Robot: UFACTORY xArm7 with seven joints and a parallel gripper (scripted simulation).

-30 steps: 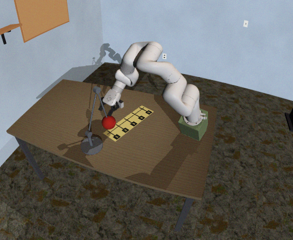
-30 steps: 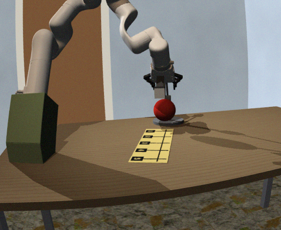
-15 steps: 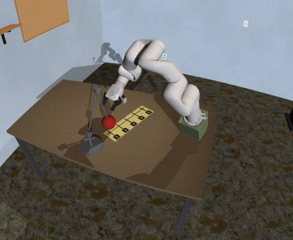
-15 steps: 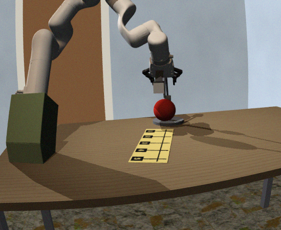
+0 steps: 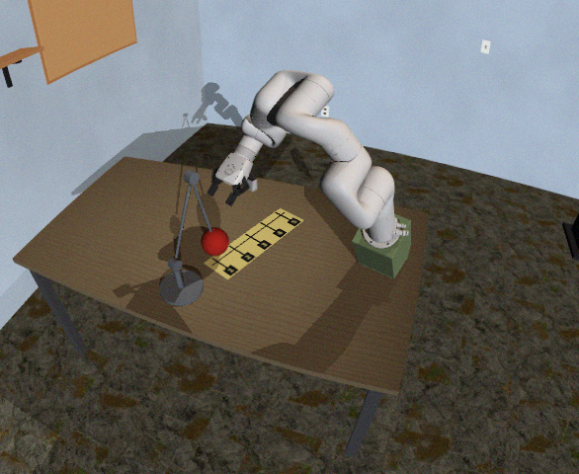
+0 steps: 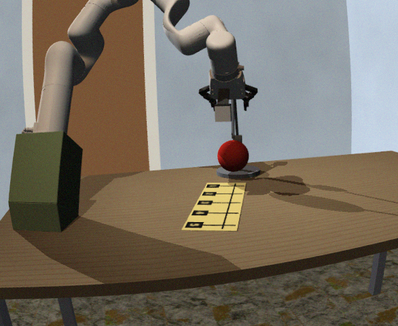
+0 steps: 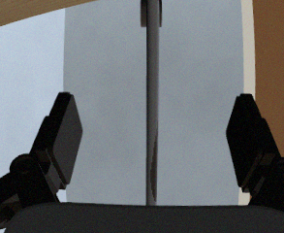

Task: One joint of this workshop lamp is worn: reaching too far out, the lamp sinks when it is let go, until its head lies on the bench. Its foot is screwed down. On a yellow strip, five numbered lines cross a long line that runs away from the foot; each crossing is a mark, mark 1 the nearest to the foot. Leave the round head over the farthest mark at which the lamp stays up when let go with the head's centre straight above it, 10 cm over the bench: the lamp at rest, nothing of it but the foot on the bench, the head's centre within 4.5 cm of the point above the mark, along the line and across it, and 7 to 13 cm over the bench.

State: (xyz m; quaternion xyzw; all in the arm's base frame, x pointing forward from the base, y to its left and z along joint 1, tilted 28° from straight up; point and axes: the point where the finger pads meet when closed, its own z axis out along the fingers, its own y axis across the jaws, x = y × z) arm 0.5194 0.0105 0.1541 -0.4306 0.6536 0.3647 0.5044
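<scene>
The lamp's grey foot stands on the bench. Its arms fold at a raised elbow. The upper arm slopes down to the round red head. The head hangs clear above the bench, near the foot end of the yellow strip. My gripper is open, above and behind the head. Its fingers stand apart on either side of the upper arm without touching it.
The arm's green base block stands at the bench's edge beyond the strip's far end. The five numbered lines run away from the foot toward that side.
</scene>
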